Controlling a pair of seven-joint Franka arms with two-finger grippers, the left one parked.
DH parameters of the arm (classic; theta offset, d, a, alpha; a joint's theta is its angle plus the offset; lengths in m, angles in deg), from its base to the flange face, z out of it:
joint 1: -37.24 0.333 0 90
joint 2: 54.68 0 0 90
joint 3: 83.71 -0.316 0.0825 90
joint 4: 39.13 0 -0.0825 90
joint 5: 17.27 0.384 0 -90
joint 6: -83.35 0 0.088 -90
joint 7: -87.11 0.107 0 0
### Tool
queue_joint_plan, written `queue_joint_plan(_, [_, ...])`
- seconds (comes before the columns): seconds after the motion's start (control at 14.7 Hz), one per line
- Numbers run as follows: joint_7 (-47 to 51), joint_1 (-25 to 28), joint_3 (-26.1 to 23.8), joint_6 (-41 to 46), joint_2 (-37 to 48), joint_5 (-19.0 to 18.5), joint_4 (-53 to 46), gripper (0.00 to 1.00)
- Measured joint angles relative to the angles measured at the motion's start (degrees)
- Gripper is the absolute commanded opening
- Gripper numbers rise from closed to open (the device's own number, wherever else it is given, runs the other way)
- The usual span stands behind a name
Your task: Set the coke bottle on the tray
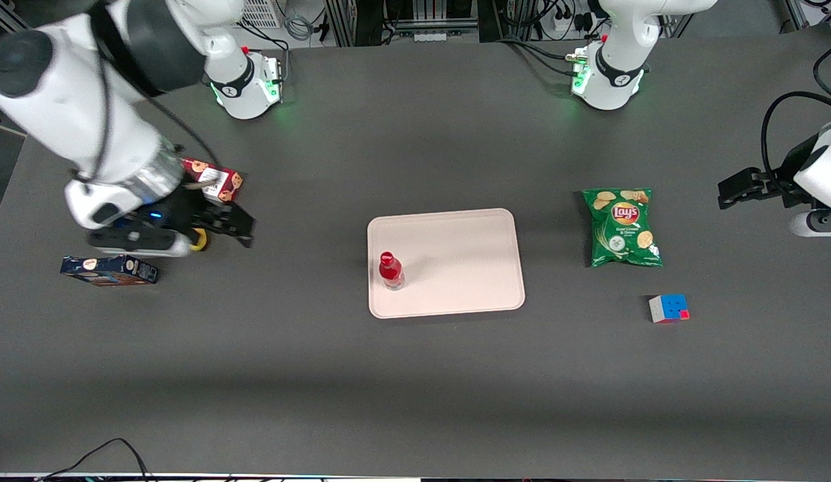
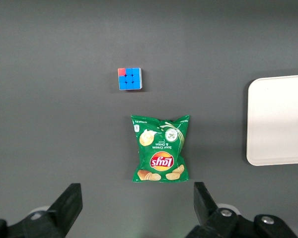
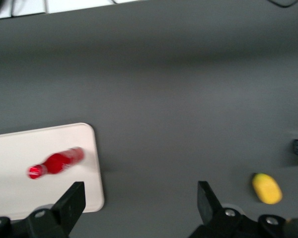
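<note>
Table (image 1: 415, 388): dark grey mat; carries everything below.
Tray (image 1: 455, 261): pale pinkish-beige, rounded corners, low rim; lies near table centre, flat and bare apart from the bottle.
Gripper (image 1: 238, 227): black, hanging above the table toward the working arm's end, well apart from the tray; fingers spread wide in the right wrist view (image 3: 139, 208), gripping nothing.
Lay's chip bag (image 1: 621, 227): green, flat on the table toward the parked arm's end, at about 3 o'clock from the tray.
Cookie box (image 1: 213, 179): red-and-white, partly hidden under the working arm.
Dark blue box (image 1: 109, 270): on its side, nearer the front camera than the gripper.
Coke bottle (image 1: 391, 271): upright on the tray, just inside the rim at about 8 o'clock from the tray's centre; placing judged done.
Handling of the bottle: probably light, stiff plastic, smooth and somewhat slippery; tall and narrow, so tips easily; best taken across the red body below the cap.
Rubik's cube (image 1: 668, 308): near the chip bag, at about 5 o'clock from it.
Yellow lemon-like object (image 1: 199, 239): mostly hidden beneath the gripper.
</note>
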Motion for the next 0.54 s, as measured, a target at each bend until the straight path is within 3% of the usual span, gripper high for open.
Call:
queue_joint_plan(0.2, [-7.6, -0.45, 6.68, 1.42, 6.65, 0.6, 7.54, 1.0])
queue_joint_plan(0.54, [-15.67, -0.44, 12.31, 4.56, 10.03, 0.65, 10.25, 1.0])
